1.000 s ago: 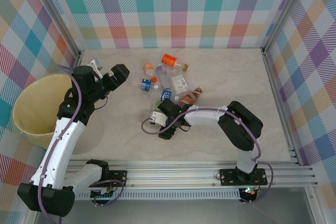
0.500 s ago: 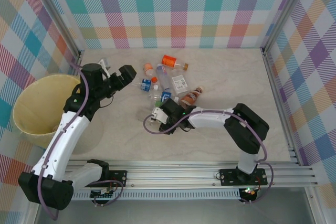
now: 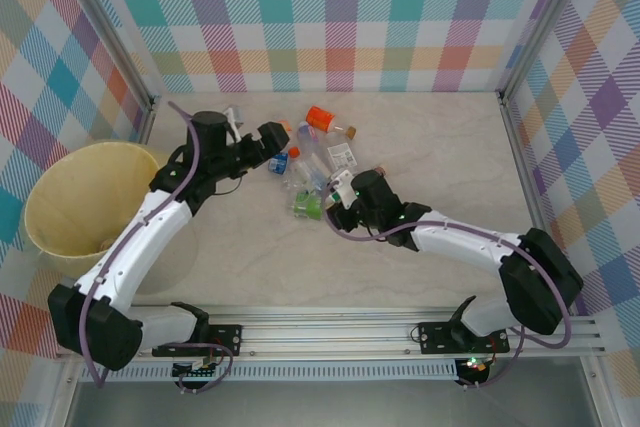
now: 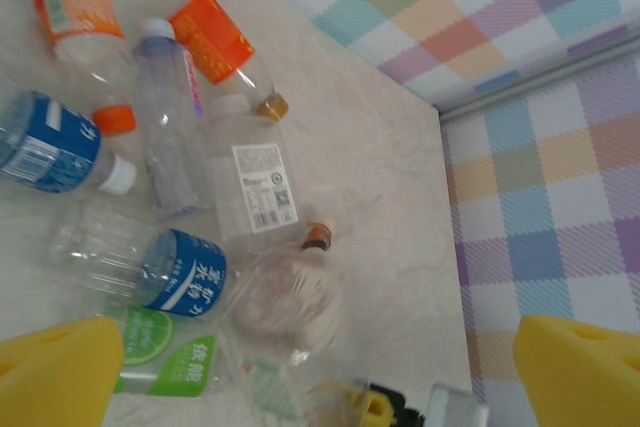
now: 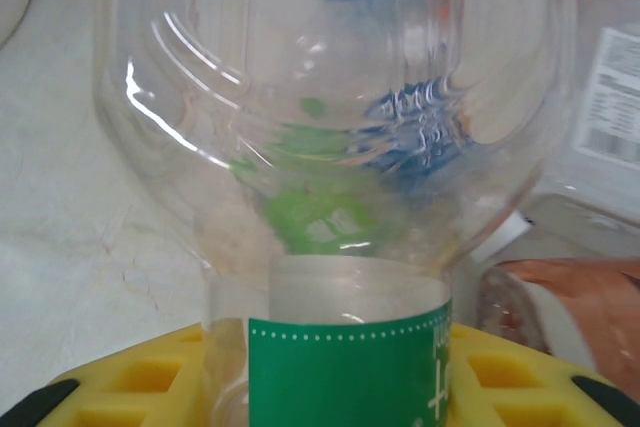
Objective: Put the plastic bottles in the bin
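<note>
The plastic bottles lie in a loose pile at the middle back of the table: an orange-labelled one (image 3: pixel 322 117), a blue-labelled one (image 3: pixel 280 159), a white-labelled one (image 3: pixel 342 155) and a green-labelled one (image 3: pixel 305 205). My right gripper (image 3: pixel 345 195) is at the pile's near right side, shut on a clear bottle with a green label (image 5: pixel 350 97) that stands between its yellow fingers (image 5: pixel 130 382). My left gripper (image 3: pixel 270 139) hovers open over the pile's left edge, and its wrist view looks down on the orange-labelled bottle (image 4: pixel 210 42), a blue-labelled one (image 4: pixel 185 272) and a crushed brown-capped one (image 4: pixel 290 297). The bin (image 3: pixel 60 177) stands far left.
Checked walls and metal frame posts close the table at the back and both sides. A rail (image 3: pixel 350 332) runs along the near edge by the arm bases. Bare tabletop (image 3: pixel 450 147) lies right of the pile and in front of it.
The right gripper closed on the green-labelled bottle and moved right and away from the near edge. The left arm swung right, from near the bin to the pile's left edge, still open.
</note>
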### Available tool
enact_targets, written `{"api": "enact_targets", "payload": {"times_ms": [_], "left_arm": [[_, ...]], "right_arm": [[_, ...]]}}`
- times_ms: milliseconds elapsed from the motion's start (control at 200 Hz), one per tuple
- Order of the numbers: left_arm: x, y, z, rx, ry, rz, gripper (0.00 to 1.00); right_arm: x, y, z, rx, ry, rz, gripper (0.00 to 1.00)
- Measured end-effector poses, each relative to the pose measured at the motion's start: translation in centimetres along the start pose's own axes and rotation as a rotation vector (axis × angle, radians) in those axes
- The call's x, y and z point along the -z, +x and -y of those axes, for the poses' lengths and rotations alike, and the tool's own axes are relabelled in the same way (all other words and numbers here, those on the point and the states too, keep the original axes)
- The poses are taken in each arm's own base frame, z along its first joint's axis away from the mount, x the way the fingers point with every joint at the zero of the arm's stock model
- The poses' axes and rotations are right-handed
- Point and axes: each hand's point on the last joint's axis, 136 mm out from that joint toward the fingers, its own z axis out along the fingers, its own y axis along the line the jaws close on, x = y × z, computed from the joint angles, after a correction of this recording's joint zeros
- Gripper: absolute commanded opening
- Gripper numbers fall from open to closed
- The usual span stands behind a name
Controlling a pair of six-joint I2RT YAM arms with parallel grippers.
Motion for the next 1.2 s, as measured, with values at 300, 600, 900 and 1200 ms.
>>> {"api": "enact_targets", "payload": {"times_ms": [300, 600, 900, 1200], "left_arm": [[-5.6, 3.9, 2.2, -0.027, 0.057, -0.117, 1.00], [-7.9, 5.5, 5.1, -0.062, 0.140, -0.133, 1.00], [-8.8, 5.2, 4.9, -0.039, 0.136, -0.114, 0.95], [-9.3, 5.5, 4.2, -0.033, 0.111, -0.125, 0.59]], "right_arm": [[2.2, -2.4, 1.2, -0.154, 0.009, 0.085, 0.26], [2.3, -2.4, 0.4, -0.186, -0.040, 0.081, 0.27], [2.4, -3.3, -0.5, -0.206, -0.098, 0.109, 0.28], [2.5, -3.6, -0.9, -0.206, -0.120, 0.119, 0.36]]}}
